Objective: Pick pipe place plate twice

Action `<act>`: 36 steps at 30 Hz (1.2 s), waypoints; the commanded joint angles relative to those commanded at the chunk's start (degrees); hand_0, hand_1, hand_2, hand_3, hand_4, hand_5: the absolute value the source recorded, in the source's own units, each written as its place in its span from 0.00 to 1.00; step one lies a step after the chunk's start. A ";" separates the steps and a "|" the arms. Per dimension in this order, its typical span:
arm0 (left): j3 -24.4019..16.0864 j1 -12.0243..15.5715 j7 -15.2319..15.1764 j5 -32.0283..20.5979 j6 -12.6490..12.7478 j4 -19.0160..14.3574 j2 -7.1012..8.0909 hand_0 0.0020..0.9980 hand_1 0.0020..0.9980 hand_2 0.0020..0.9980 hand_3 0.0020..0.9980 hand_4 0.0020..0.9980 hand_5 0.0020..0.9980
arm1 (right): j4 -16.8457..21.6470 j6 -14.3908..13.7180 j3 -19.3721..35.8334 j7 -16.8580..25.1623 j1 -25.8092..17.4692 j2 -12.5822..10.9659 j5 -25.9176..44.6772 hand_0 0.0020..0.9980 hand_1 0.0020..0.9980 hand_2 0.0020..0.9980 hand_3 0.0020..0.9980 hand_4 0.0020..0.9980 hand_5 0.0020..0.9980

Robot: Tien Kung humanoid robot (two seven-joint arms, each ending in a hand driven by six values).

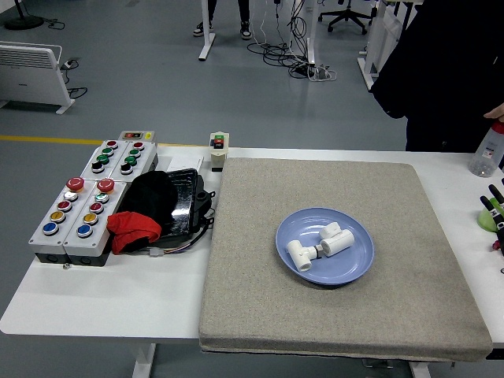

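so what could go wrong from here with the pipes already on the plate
The two white pipe pieces lie loose and touching on the blue plate, so gripping one may nudge the other. The right hand sits at the table's right edge beside the person's hand on a bottle; a reach could bump it.

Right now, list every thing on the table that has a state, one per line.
Pipes: two white fittings lying in the plate, touching.
Plate: upright on the mat, holding both pipes.
Mat: flat on the table.
Red cloth: crumpled, beside the button boxes.
Button boxes: at the left edge, nothing pressing them.
Bottle: upright, far right, a person's hand on its top.
Right hand: only fingertips show at the right edge.
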 joint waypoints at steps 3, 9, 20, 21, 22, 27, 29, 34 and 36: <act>0.03 0.01 0.01 0.02 0.02 0.00 0.00 0.71 0.70 0.73 0.70 0.40 1.00 | -0.02 -0.07 0.09 0.03 0.02 0.05 0.15 0.83 0.78 0.86 0.81 0.53 0.53; 0.02 -0.13 0.04 0.00 0.06 0.06 0.03 0.71 0.70 0.73 0.70 0.40 1.00 | 0.05 -0.23 0.51 0.05 0.30 0.00 0.32 0.83 0.78 0.86 0.81 0.53 0.54; -0.12 -0.29 0.02 0.08 0.09 0.04 0.05 0.71 0.70 0.73 0.70 0.40 1.00 | -0.01 -0.26 0.65 0.05 0.59 0.11 0.64 0.83 0.78 0.86 0.81 0.52 0.55; -0.09 -0.30 0.02 0.08 0.09 0.03 0.05 0.71 0.70 0.73 0.70 0.40 1.00 | -0.01 -0.26 0.65 0.05 0.60 0.09 0.65 0.83 0.78 0.86 0.81 0.52 0.55; -0.12 -0.33 0.03 0.15 0.09 0.03 0.06 0.71 0.70 0.73 0.70 0.40 1.00 | -0.04 -0.27 0.73 0.04 0.64 0.08 0.71 0.83 0.78 0.86 0.81 0.52 0.55; -0.16 -0.40 0.04 0.20 0.11 0.03 0.07 0.71 0.70 0.73 0.70 0.40 1.00 | -0.05 -0.25 1.04 -0.10 0.63 0.18 0.77 0.83 0.78 0.86 0.81 0.52 0.55; -0.21 -0.42 0.04 0.23 0.12 0.05 0.10 0.71 0.70 0.73 0.69 0.40 1.00 | -0.03 -0.21 1.29 -0.13 0.64 0.28 0.88 0.83 0.78 0.86 0.81 0.52 0.55; -0.20 -0.56 0.00 0.29 0.06 0.00 0.11 0.71 0.70 0.73 0.69 0.40 1.00 | 0.05 -0.20 1.41 -0.17 0.82 0.16 0.98 0.83 0.78 0.86 0.81 0.52 0.55; -0.36 -0.61 -0.01 0.39 0.04 -0.01 0.11 0.71 0.70 0.73 0.69 0.40 1.00 | 0.02 -0.24 1.37 -0.19 0.77 0.10 1.12 0.83 0.78 0.86 0.82 0.52 0.55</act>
